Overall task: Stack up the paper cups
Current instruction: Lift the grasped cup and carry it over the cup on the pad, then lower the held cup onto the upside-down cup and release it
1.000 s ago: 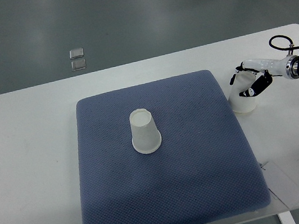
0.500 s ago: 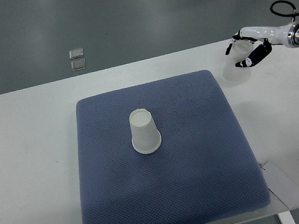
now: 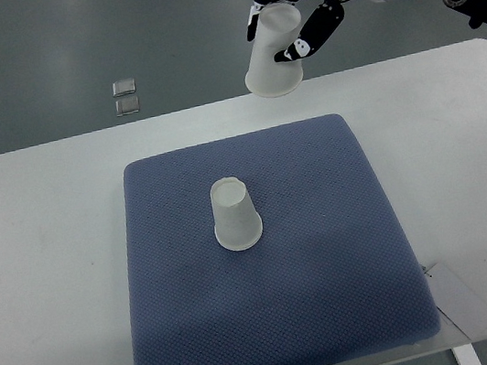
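Note:
A white paper cup stands upside down near the middle of the blue mat. My right hand comes in from the upper right and is shut on a second white paper cup. It holds that cup upside down and slightly tilted, high in the air, beyond the mat's far edge and up and to the right of the standing cup. The left arm does not show.
The mat lies on a white table. A white paper tag lies at the table's front right corner. Two small clear squares lie on the grey floor beyond the table.
My right hand has lifted the cup off the table at the mat's right side and carried it up and to the left. The cup on the mat has not moved.

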